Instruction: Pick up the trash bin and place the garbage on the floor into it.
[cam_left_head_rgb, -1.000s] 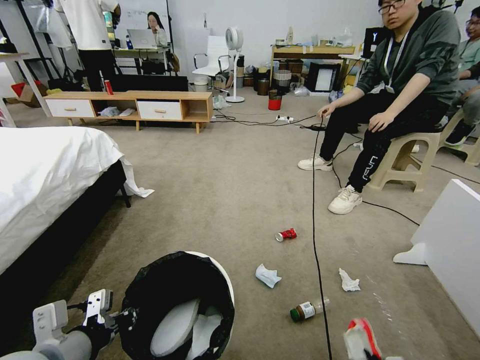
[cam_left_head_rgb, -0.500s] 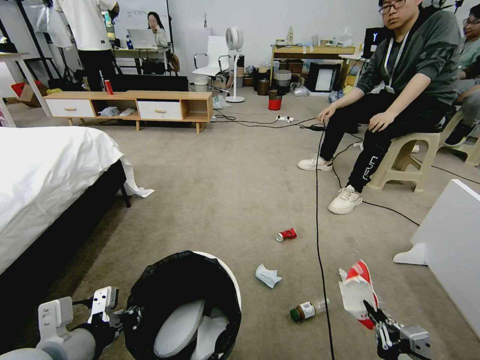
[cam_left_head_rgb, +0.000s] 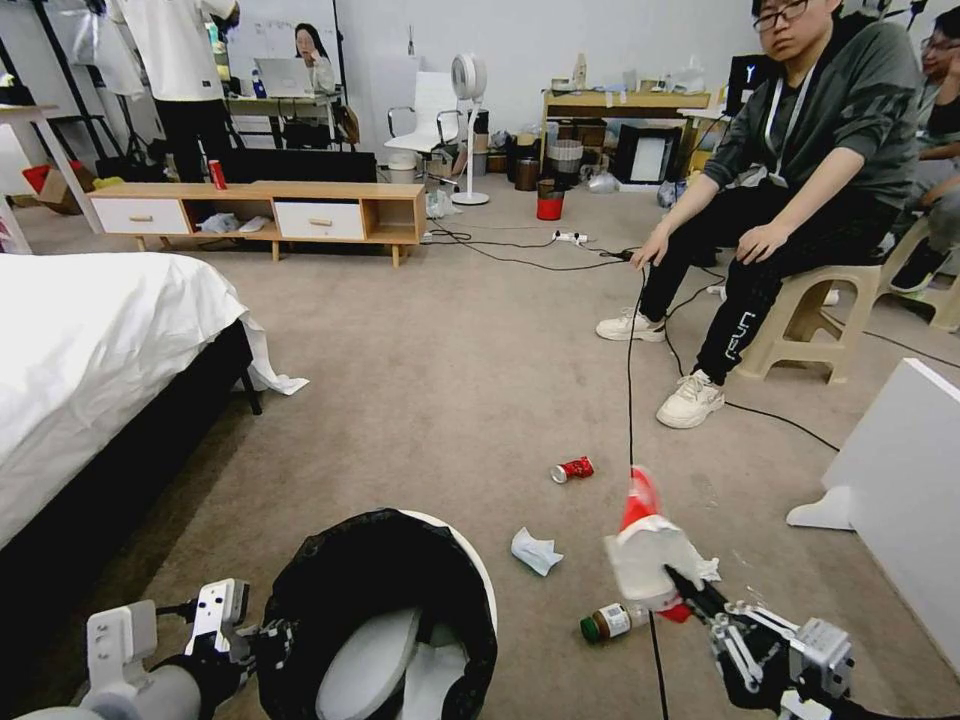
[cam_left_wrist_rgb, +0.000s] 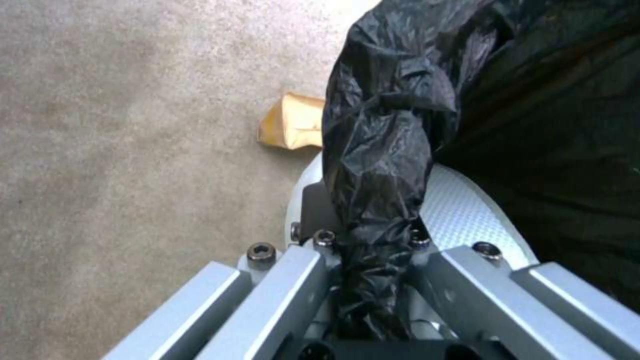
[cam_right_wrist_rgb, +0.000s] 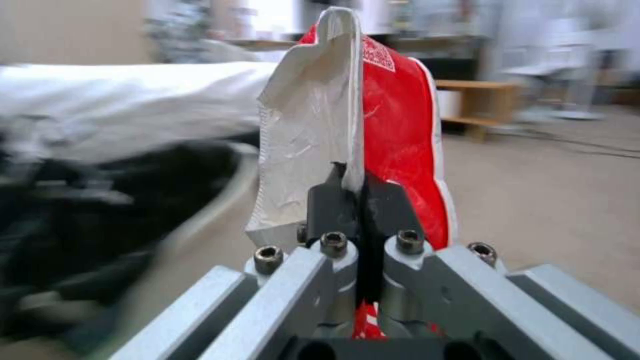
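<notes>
2 claws clamped: right claw (cam_left_head_rgb: 690, 592) pinching snack packet (cam_left_head_rgb: 645, 555), left claw (cam_left_head_rgb: 262, 640) gripping trash bin (cam_left_head_rgb: 400, 610) rim.

One trash bin (cam_left_head_rgb: 385, 610), two tissues (cam_left_head_rgb: 535, 551), one bottle (cam_left_head_rgb: 612, 621), one crushed can (cam_left_head_rgb: 572, 469).

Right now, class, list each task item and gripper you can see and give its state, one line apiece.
Trash bin: held by its rim, bag-lined.
Left gripper: shut on the bin's rim.
Right gripper: shut on the snack packet.
Snack packet: lifted off the floor.
Crushed can: lying on the carpet.
Bottle: lying on its side.
</notes>
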